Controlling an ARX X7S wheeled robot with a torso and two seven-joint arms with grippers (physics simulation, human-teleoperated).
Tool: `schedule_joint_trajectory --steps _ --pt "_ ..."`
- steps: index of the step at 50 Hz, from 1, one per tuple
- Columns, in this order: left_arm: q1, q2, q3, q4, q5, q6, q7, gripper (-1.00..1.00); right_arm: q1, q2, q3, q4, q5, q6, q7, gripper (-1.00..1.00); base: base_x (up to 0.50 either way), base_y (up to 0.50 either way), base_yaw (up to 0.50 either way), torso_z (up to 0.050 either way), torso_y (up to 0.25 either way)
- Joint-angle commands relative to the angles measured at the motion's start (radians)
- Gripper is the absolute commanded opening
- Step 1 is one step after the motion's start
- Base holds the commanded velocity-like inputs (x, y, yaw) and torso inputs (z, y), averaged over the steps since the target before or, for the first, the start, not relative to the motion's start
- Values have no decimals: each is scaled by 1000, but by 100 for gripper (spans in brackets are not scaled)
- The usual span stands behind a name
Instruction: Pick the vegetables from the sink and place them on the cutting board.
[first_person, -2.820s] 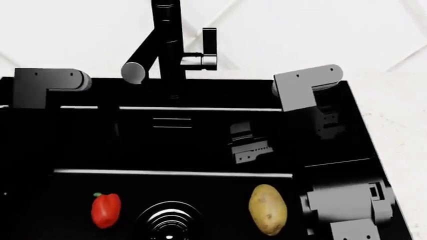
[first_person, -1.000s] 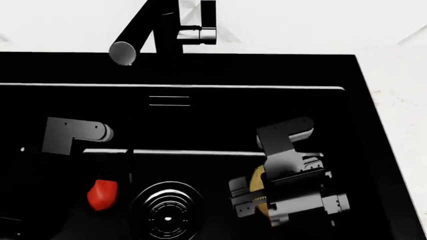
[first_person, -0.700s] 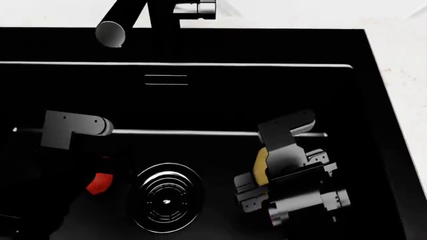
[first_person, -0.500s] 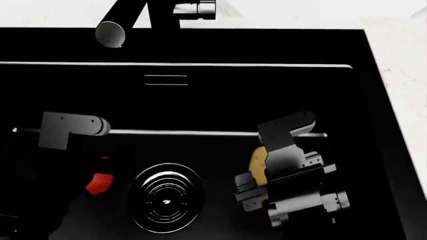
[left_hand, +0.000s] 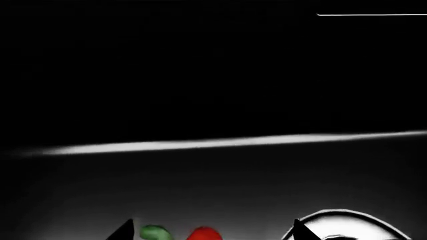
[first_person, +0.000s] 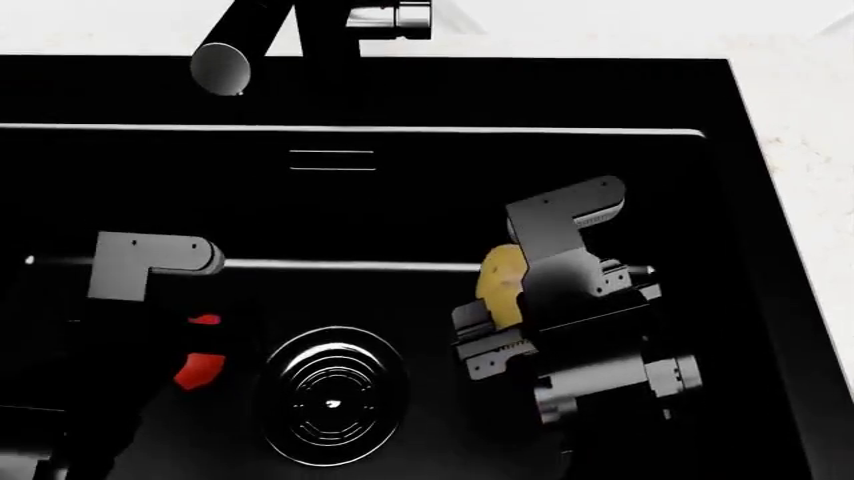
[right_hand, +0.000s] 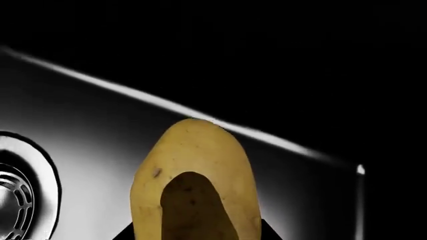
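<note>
My left arm hides most of the bell pepper (first_person: 196, 368), lower left in the black sink (first_person: 400, 95); left gripper (left_hand: 210, 235) state unclear. Right gripper (first_person: 497, 330) clamps the smooth oval potato (first_person: 501, 283), mid-frame, beside the ribbed drain (first_person: 331, 408).

1. The red bell pepper (first_person: 196, 366) peeks out in two small patches in the head view, the rest behind the left arm.
2. In the left wrist view the pepper (left_hand: 203, 233) and its green stem (left_hand: 155, 232) are cut by the frame edge.
3. The potato (first_person: 499, 283) is half hidden behind the right gripper (first_person: 487, 345); its lower end runs off the right wrist view (right_hand: 193, 180).
4. The faucet (first_person: 260, 35) is cropped at the top.
5. The left gripper's fingertips (left_hand: 122, 232) barely show; their spread is unreadable.
</note>
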Motion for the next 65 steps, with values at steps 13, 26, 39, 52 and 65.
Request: schedule_joint_trajectory --steps 13,26,39,52,65 --pt "-120 75 -155 -372 238 84 13 100 42 -16 -2 -1 -3 -43 -60 -100 0 0 0 0 0" --pt "-104 93 -193 -372 315 56 61 100 48 -9 6 -1 1 -48 -56 -100 0 0 0 0 0" --pt "-128 95 -216 -371 327 109 39 -100 61 -4 20 -1 8 -58 -57 -100 0 0 -1 0 0" --pt "17 43 -238 452 262 -359 89 -100 -112 86 91 -709 75 274 -35 -100 0 0 0 0 0" --pt "127 -28 -319 881 198 -571 94 -100 -275 180 183 -1330 118 544 20 -100 0 0 0 0 0"
